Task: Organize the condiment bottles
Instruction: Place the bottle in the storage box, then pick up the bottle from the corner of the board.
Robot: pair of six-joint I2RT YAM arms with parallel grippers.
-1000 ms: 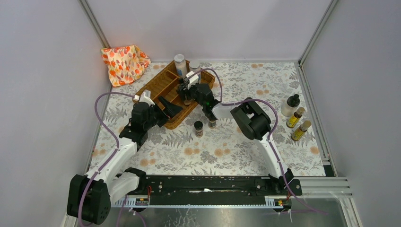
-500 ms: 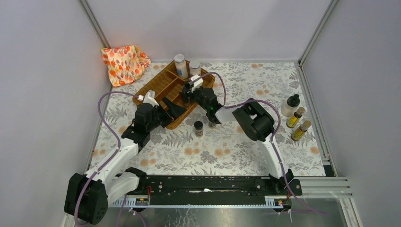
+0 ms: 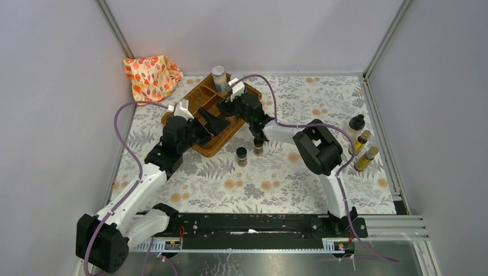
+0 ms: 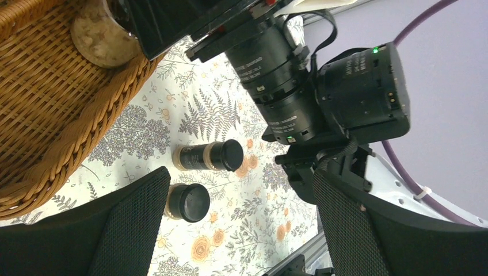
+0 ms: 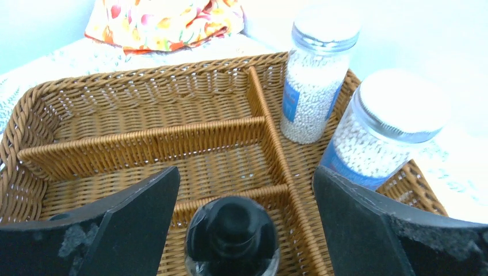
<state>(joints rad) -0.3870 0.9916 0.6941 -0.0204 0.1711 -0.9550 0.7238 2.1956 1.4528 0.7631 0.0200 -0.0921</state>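
Note:
My right gripper (image 5: pixel 246 172) is open over the wicker tray (image 5: pixel 144 138). A black-capped bottle (image 5: pixel 233 233) stands in a near compartment between its fingers, with a gap on each side. Two tall white-filled jars (image 5: pixel 316 86) (image 5: pixel 382 132) stand in the tray's far right compartment. In the top view the right gripper (image 3: pixel 226 107) hides one of them, and the other jar (image 3: pixel 218 79) shows. My left gripper (image 3: pixel 214 123) hangs open and empty at the tray's near edge. Two dark spice jars (image 4: pixel 207 156) (image 4: pixel 187 202) stand on the mat beyond its fingers.
An orange-patterned cloth (image 3: pixel 151 77) lies at the back left corner. A white black-capped bottle (image 3: pixel 354 127) and two slim yellow bottles (image 3: pixel 361 142) (image 3: pixel 366 158) stand by the right wall. The right arm's forearm (image 3: pixel 288 131) crosses above the spice jars (image 3: pixel 241 156) (image 3: pixel 258 146).
The right gripper moved farther back over the tray and opened, letting go of the black-capped bottle. The left gripper rose a little.

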